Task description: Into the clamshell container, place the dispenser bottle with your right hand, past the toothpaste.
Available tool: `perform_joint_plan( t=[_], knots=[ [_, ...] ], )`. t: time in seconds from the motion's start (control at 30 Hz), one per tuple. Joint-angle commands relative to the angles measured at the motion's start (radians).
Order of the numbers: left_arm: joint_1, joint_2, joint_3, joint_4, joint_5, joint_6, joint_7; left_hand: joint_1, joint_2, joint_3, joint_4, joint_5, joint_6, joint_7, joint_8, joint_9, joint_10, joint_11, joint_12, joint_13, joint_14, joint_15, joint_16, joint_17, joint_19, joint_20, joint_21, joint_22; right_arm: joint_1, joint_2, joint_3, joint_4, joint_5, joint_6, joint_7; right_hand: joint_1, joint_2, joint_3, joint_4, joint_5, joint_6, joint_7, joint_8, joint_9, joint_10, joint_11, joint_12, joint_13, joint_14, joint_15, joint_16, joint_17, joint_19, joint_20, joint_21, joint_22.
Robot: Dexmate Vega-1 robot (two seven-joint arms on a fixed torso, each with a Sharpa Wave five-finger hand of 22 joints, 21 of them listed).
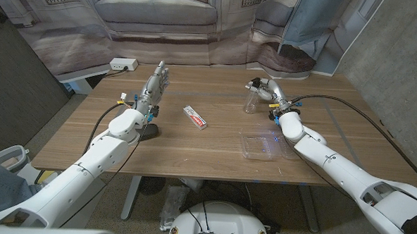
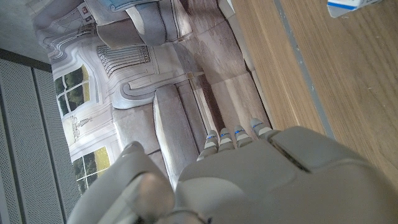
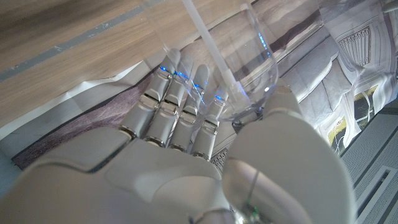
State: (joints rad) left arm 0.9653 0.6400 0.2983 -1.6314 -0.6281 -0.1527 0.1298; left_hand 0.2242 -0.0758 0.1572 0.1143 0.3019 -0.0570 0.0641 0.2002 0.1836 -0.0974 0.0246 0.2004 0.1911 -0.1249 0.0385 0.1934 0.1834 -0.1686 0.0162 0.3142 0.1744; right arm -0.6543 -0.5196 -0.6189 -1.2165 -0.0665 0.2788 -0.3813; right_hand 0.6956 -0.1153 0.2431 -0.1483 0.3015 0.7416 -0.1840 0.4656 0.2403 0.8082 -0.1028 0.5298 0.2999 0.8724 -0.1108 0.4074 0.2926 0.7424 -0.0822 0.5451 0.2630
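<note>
A clear dispenser bottle (image 1: 251, 102) stands upright at the table's far right middle, its black pump top inside my right hand (image 1: 265, 88). In the right wrist view the fingers (image 3: 177, 106) and thumb wrap the clear bottle (image 3: 249, 56), whose inner tube shows through the wall. The clear clamshell container (image 1: 263, 146) lies open nearer the front edge, in front of the bottle. A white and red toothpaste box (image 1: 195, 117) lies at the table's middle, left of the container; its corner (image 2: 345, 5) shows in the left wrist view. My left hand (image 1: 157, 81) reaches out over the far left, fingers straight, holding nothing.
A white power strip (image 1: 124, 64) sits at the table's far left corner. A printed backdrop of a sofa (image 1: 156, 12) hangs behind the table. Bare wood (image 1: 193, 155) lies between the toothpaste and the front edge.
</note>
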Motion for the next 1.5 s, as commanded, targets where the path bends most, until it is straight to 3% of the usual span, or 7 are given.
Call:
perform_joint_plan(
  t=[0.03,0.57,0.83,1.5],
  knots=[
    [-0.041,-0.023,0.022,0.042,0.003,-0.004,-0.025,0.003,0.007,-0.003,0.001,0.002,0.010,0.003,-0.001,0.005,0.001,-0.003,0.004,-0.001,-0.005,-0.002,-0.001,0.003,0.005,0.003,-0.005,0.006,-0.017,-0.022,0.021,-0.039,0.010,-0.015,0.012,0.163,0.154,-0.004,0.001,-0.008,0.007,-0.001,0.002,-0.002,0.098,-0.081,-0.004,0.004,0.018,-0.118,0.011,0.004,0.018,-0.123,0.016,0.006],
    [-0.054,-0.022,0.029,0.043,0.004,0.003,-0.031,0.004,0.009,-0.005,0.001,0.002,0.009,0.003,-0.001,0.005,0.001,-0.002,0.004,-0.001,-0.005,-0.002,-0.001,0.003,0.006,0.002,-0.008,0.006,-0.042,-0.036,0.042,-0.084,0.015,-0.016,0.008,0.182,0.162,-0.005,0.006,-0.028,0.039,0.008,0.005,-0.015,0.137,-0.077,-0.020,-0.017,0.061,-0.120,0.026,0.017,0.042,-0.130,0.045,0.014],
    [-0.044,-0.017,0.023,0.039,0.002,-0.007,-0.034,0.004,0.010,-0.007,0.001,0.002,0.010,0.003,-0.001,0.005,0.000,-0.002,0.003,-0.001,-0.005,-0.002,-0.001,0.003,0.006,0.003,-0.011,0.006,-0.058,-0.039,0.053,-0.112,0.011,-0.017,-0.006,0.199,0.169,-0.009,0.008,-0.048,0.092,0.023,0.005,-0.032,0.174,-0.062,-0.044,-0.053,0.124,-0.120,0.047,0.029,0.078,-0.130,0.080,0.022],
    [-0.037,-0.013,0.017,0.036,-0.001,-0.011,-0.034,0.005,0.012,-0.011,0.000,0.003,0.012,0.003,-0.001,0.005,0.001,-0.004,0.004,-0.001,-0.005,-0.002,-0.001,0.003,0.009,0.003,-0.017,0.006,-0.071,-0.040,0.068,-0.138,0.002,-0.004,-0.016,0.206,0.173,-0.017,0.014,-0.068,0.172,0.033,0.001,-0.047,0.237,-0.046,-0.053,-0.085,0.167,-0.119,0.055,0.036,0.094,-0.130,0.111,0.030]
  ],
)
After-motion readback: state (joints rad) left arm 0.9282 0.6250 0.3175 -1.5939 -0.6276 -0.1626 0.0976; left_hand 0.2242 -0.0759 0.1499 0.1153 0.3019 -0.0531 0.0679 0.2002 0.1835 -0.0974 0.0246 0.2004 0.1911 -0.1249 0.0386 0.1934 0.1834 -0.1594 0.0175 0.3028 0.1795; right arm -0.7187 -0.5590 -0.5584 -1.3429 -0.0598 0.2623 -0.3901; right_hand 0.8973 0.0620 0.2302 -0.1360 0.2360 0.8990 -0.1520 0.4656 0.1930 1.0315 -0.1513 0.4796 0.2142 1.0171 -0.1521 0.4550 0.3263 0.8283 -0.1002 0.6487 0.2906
